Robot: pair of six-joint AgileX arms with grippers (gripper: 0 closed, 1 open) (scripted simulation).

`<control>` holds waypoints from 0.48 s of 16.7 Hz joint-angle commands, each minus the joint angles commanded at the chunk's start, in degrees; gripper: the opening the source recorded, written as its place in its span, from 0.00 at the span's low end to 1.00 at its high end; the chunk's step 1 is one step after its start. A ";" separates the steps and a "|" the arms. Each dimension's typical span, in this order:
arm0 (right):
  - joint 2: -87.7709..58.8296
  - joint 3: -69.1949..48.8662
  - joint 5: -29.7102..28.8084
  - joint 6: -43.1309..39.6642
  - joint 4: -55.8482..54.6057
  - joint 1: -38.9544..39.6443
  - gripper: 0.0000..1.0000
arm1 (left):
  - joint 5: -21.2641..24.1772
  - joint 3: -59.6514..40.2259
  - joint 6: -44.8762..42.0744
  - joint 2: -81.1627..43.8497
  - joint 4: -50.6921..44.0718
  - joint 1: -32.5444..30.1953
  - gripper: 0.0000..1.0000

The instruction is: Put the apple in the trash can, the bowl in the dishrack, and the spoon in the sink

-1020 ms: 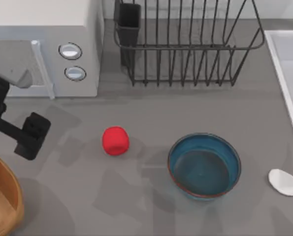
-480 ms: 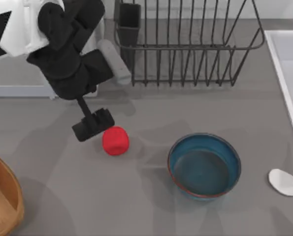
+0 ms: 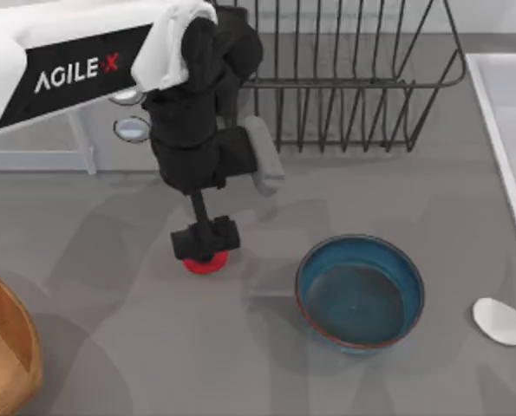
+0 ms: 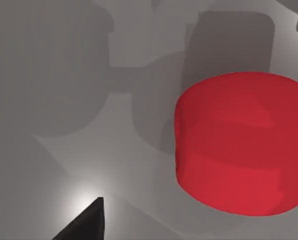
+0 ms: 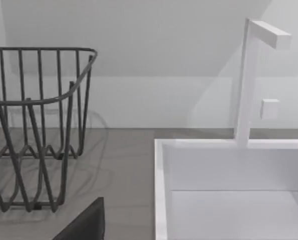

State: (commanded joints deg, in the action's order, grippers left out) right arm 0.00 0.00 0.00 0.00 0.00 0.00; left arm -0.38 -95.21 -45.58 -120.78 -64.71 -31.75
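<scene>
At the near left corner of the table you see the trash can (image 3: 4, 355), a round tan-orange container with a thick brown rim and a paler inside, partly cut off by the edge of the top view. Behind it, at the far left, the white microwave (image 3: 110, 130) is largely covered by your left arm, which reaches in from the left with its AgileX lettering showing.

The left gripper (image 3: 205, 241) hangs directly over the apple (image 3: 207, 263), hiding most of it in the top view, so that a red crescent peeks out on the near side. The left wrist view shows the apple (image 4: 244, 145) as a plain bright red, rounded lump resting on the grey table (image 3: 136, 329), with one dark fingertip (image 4: 86, 222) low in the picture and apart from the fruit. You cannot tell from these pictures how the jaws stand.

Half a second ago the gripper sat just left of the apple and the fruit was fully visible; now it has come over the apple. The apple itself lies where it did.

Right of the apple stands the teal-blue bowl (image 3: 360, 291), with a thin reddish rim and a dark glossy inside. The black wire dishrack (image 3: 353, 78) stands at the far side. The white spoon (image 3: 500, 321) lies near the right edge, and the pale sink (image 3: 509, 113) runs along that edge.
</scene>
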 joint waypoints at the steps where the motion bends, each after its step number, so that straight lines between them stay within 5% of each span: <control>1: 0.00 0.00 0.00 0.00 0.00 0.00 1.00 | 0.00 0.00 0.00 0.00 0.00 0.00 1.00; 8: 0.00 0.00 0.00 0.00 0.00 0.00 1.00 | 0.01 1.87 -0.13 -0.77 2.49 0.12 1.00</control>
State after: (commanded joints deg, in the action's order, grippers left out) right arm 0.00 0.00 0.00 0.00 0.00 0.00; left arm -0.37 -93.33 -45.71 -121.55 -62.22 -31.63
